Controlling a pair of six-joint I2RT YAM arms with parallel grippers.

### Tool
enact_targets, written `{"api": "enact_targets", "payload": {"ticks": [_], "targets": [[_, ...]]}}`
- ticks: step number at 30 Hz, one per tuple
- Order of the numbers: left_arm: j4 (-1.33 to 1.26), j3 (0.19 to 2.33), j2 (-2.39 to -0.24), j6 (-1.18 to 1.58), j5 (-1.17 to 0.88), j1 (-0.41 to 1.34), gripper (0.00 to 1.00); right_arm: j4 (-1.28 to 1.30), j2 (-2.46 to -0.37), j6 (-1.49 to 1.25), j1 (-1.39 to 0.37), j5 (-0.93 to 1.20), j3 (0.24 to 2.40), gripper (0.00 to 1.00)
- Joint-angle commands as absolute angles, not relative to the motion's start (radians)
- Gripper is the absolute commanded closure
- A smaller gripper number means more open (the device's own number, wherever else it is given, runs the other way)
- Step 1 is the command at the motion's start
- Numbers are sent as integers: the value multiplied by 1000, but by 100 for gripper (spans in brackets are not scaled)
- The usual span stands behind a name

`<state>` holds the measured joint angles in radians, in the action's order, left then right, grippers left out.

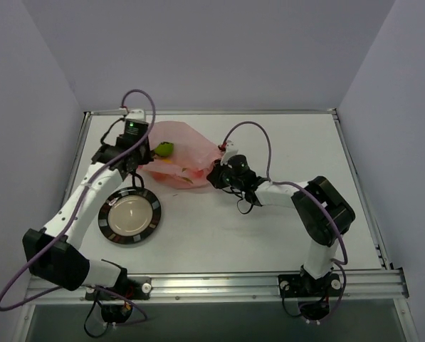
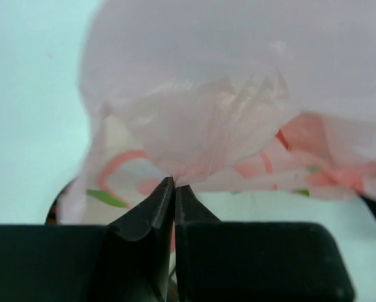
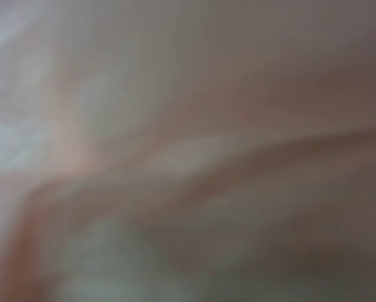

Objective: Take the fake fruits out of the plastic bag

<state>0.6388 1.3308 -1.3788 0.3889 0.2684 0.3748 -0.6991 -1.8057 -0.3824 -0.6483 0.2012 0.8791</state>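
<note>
The pink plastic bag (image 1: 187,146) lies crumpled at the table's middle back. A lime-green fruit (image 1: 165,149) shows at its left side, with a yellowish spot just below it and red shapes (image 1: 192,174) through the film. My left gripper (image 1: 142,169) is at the bag's left edge; in the left wrist view the gripper (image 2: 174,181) is shut on a gathered fold of the bag (image 2: 206,126). My right gripper (image 1: 216,175) is pressed against the bag's right edge, its fingertips hidden. The right wrist view is filled with blurred pink film (image 3: 188,151).
A round dark-rimmed plate (image 1: 154,206) with a pale centre lies left of centre, just in front of the left gripper. Grey walls enclose the table on three sides. Purple cables loop above both arms.
</note>
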Motion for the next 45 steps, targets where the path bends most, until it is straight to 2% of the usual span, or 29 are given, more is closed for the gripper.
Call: {"api": "enact_targets", "payload": {"ticks": [1, 2, 5, 6, 9, 11, 14, 17, 18, 20, 21, 26, 32, 37, 45], "targets": [[563, 1382, -1331, 437, 209, 278, 98, -611, -1703, -347, -646, 144, 897, 100], [551, 1387, -1338, 448, 203, 269, 98, -603, -1694, -353, -650, 134, 891, 99], [512, 1422, -1385, 468, 161, 226, 98, -534, -1657, -348, -650, 100, 896, 77], [505, 1434, -1399, 471, 150, 216, 98, -510, -1643, -335, -650, 72, 902, 58], [479, 1475, -1453, 476, 98, 175, 98, -391, -1559, -304, -650, 26, 942, 32], [474, 1494, -1486, 474, 65, 144, 98, -306, -1479, -298, -649, -38, 989, 25], [446, 1506, -1508, 477, 31, 112, 98, -241, -1388, -287, -661, -55, 1038, 25], [445, 1537, -1535, 472, 14, 89, 98, -222, -1355, -288, -709, -28, 1106, 46], [445, 1543, -1540, 472, 9, 86, 98, -219, -1358, -293, -724, -19, 1141, 63], [440, 1558, -1552, 474, 3, 80, 98, -219, -1382, -295, -778, -18, 1172, 76], [436, 1560, -1554, 474, 0, 78, 98, -225, -1396, -290, -797, -21, 1187, 86], [433, 1588, -1581, 477, 0, 68, 98, -257, -1580, -221, -911, -29, 1337, 90], [413, 1606, -1638, 479, -41, 28, 98, -342, -1865, -181, -907, -47, 1445, 99], [400, 1660, -1736, 466, -41, -9, 98, -437, -2031, -228, -905, 13, 1390, 100], [325, 1758, -1962, 433, -78, -48, 98, -601, -2097, -345, -962, 14, 1236, 100]]}}
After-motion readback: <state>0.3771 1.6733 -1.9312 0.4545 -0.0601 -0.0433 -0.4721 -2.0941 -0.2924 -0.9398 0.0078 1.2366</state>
